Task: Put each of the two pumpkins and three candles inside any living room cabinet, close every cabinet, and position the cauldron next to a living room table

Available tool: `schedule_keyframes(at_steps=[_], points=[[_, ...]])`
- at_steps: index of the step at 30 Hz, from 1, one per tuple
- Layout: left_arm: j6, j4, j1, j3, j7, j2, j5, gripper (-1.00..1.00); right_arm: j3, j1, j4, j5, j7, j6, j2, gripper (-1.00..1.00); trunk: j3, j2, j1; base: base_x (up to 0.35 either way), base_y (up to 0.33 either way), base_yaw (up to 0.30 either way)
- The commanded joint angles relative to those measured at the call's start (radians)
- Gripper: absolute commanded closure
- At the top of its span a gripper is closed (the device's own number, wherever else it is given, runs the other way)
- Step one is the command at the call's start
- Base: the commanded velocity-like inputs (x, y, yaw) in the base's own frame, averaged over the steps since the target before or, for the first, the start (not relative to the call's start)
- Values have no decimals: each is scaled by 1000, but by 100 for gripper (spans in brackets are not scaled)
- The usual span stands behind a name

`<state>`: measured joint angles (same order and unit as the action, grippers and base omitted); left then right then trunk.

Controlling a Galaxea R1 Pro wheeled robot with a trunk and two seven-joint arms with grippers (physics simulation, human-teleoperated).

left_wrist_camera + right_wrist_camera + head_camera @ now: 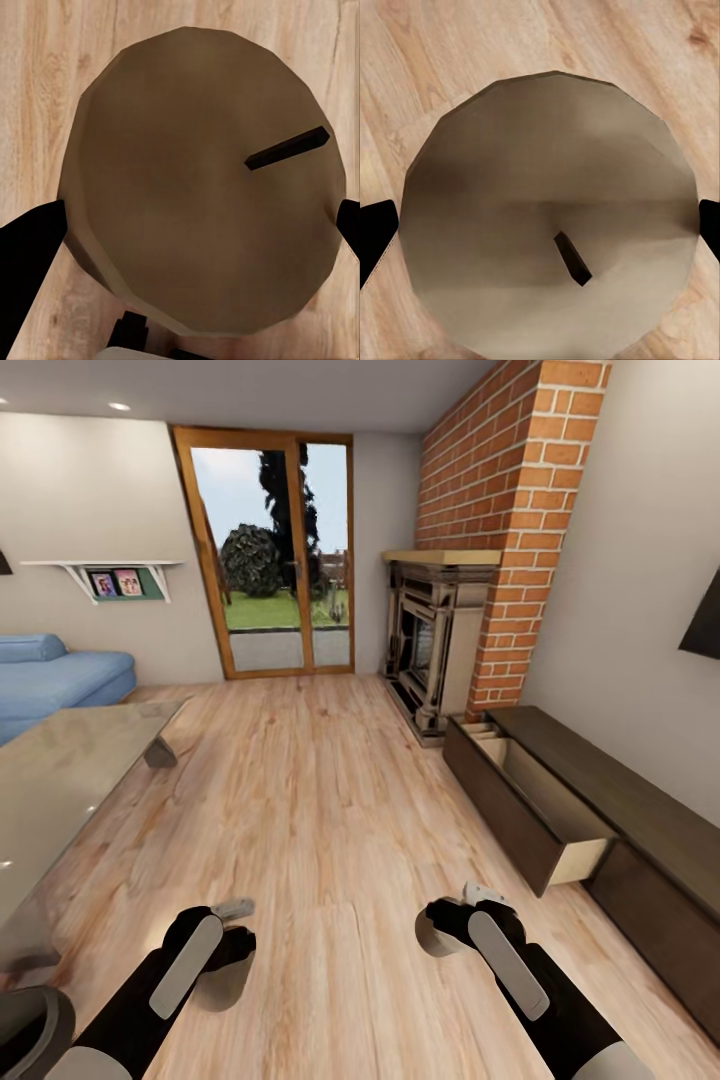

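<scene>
Each of my grippers holds a tan candle over the wood floor. In the left wrist view, the candle with its dark wick sits between the black fingers of my left gripper, which is shut on it. My right gripper is shut on another candle. The cabinet runs along the right wall, with one drawer pulled open ahead and to the right of my right gripper. The glass table stands to the left. A dark round rim at the lower left may be the cauldron. The pumpkins are out of view.
A brick fireplace stands beyond the cabinet's far end. A glazed door is in the back wall, and a blue sofa sits behind the table. Wood floor stretches between table and cabinet.
</scene>
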<state>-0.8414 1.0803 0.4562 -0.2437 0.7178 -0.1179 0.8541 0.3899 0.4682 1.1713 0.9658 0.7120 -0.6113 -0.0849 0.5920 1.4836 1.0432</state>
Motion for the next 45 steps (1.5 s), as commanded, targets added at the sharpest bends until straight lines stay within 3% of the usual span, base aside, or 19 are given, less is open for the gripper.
schedule_keyframes(at_steps=[1, 45], points=[[-1, 1, 1, -3, 11, -1, 8, 100, 3, 1, 1, 7, 9, -1, -1, 100, 1, 1, 1, 330, 0, 0], [-1, 1, 1, -3, 11, 0, 8, 100, 3, 1, 4, 7, 9, 0, -1, 100, -1, 1, 1, 308, 119, 15]])
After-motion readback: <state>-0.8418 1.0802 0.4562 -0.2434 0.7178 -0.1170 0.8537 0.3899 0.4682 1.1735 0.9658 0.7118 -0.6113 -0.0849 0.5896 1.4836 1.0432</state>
